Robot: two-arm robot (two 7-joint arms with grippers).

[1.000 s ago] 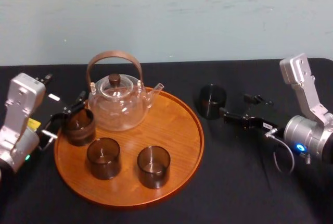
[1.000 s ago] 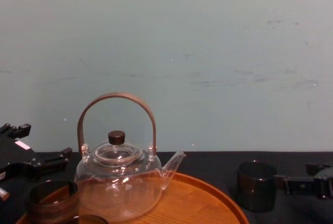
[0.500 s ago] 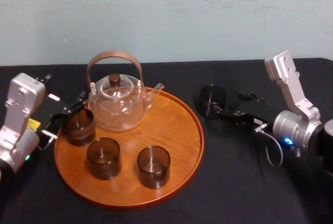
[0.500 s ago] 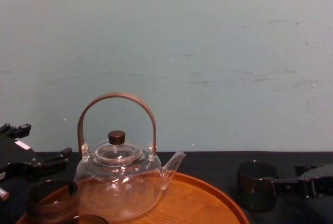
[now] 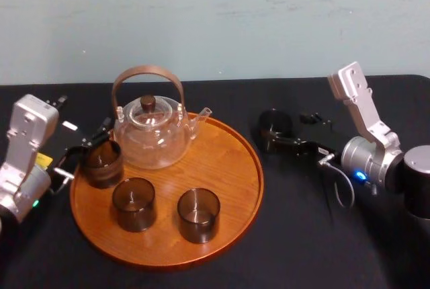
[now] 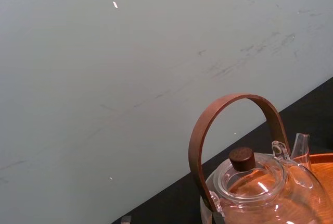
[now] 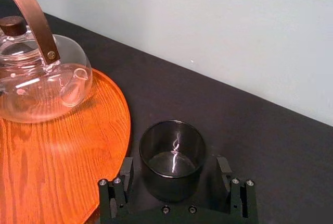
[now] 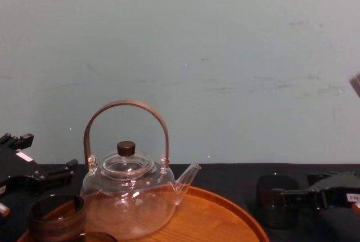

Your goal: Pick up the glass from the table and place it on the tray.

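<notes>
The left gripper (image 5: 84, 149) sits spread open at the left edge of the large round orange-brown wooden tray (image 5: 232, 168), which carries a clear glass teapot (image 5: 151, 134). Just right of the rim, the dark smoky cylindrical glass (image 7: 171, 153) stands on the black table (image 5: 302, 235). The right gripper (image 7: 177, 182) straddles it, fingers open and not touching.

Teapot (image 8: 126, 197) on the tray (image 8: 225, 219) — glass (image 8: 271, 211) right of it.
</notes>
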